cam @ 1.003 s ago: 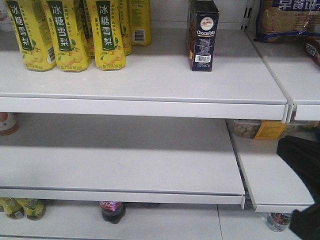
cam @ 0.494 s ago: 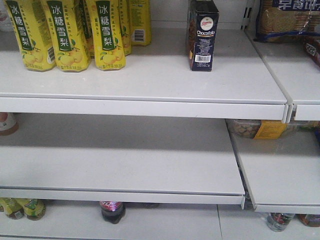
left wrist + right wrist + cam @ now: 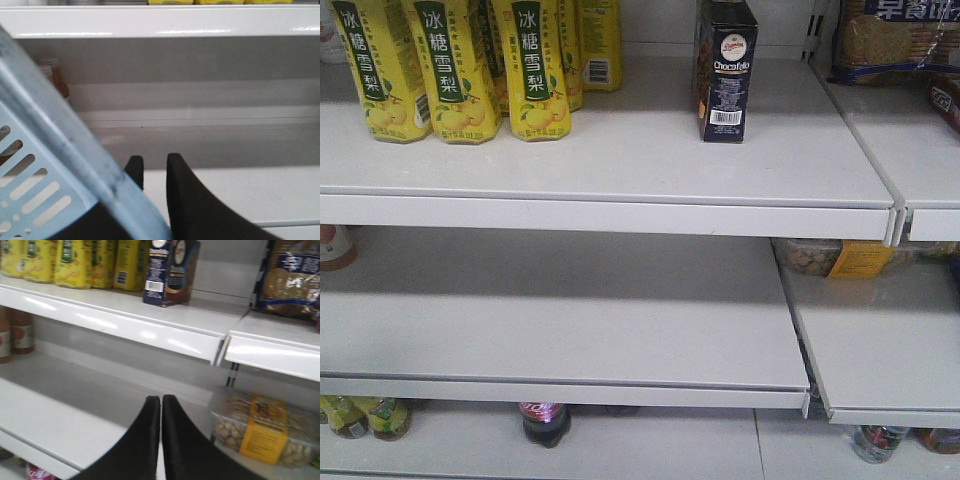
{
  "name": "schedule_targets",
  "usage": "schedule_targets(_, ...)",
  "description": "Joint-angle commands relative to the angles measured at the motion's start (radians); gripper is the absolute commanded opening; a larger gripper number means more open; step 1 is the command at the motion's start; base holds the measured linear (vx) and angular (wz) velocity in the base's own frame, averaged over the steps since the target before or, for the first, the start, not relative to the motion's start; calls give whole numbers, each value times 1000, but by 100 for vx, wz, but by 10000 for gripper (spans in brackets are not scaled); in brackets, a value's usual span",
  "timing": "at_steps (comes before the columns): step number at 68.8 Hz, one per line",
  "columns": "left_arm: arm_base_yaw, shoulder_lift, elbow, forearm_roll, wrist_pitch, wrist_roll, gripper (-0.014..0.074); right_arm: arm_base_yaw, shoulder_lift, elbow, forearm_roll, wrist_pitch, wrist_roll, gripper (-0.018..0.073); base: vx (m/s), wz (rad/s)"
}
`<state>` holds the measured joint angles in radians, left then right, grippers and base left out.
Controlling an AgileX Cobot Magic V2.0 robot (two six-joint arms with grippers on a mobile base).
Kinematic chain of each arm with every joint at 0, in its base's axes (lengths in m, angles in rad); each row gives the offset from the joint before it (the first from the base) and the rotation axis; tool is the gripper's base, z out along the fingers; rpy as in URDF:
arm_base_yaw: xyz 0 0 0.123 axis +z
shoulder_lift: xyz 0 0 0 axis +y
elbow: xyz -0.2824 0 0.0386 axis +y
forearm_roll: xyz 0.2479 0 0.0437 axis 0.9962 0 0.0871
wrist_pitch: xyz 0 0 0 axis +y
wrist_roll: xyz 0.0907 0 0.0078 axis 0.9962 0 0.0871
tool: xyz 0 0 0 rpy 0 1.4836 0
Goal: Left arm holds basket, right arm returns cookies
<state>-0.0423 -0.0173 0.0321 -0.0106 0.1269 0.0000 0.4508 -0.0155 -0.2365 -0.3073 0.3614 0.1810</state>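
The cookies (image 3: 725,70) stand upright on the upper shelf (image 3: 620,150), to the right of the yellow drink bottles (image 3: 450,65) and well apart from them, with nothing touching the carton. My right gripper (image 3: 161,432) is low in front of the middle shelf, its fingers pressed together with no gap and nothing between them; the carton sits almost directly above it in that wrist view. My left gripper (image 3: 152,175) is clamped on the basket (image 3: 45,165), whose rim runs diagonally between the two black fingers; the hold appears firm, though blur along the rim leaves the exact contact uncertain. I judge the placing step complete, with the carton back on the shelf and my right arm clear of it. What remains, in my judgement, is to keep the right arm away from the shelf edge and the tub of nuts (image 3: 260,427) just beside it, and to hold the basket level with the left.
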Motion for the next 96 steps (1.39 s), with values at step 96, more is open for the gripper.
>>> schedule_targets(96, -2, -8, -27, 11, -91, 14, -6, -461, -6, 268, 335, -290, -126, -6, 0, 0)
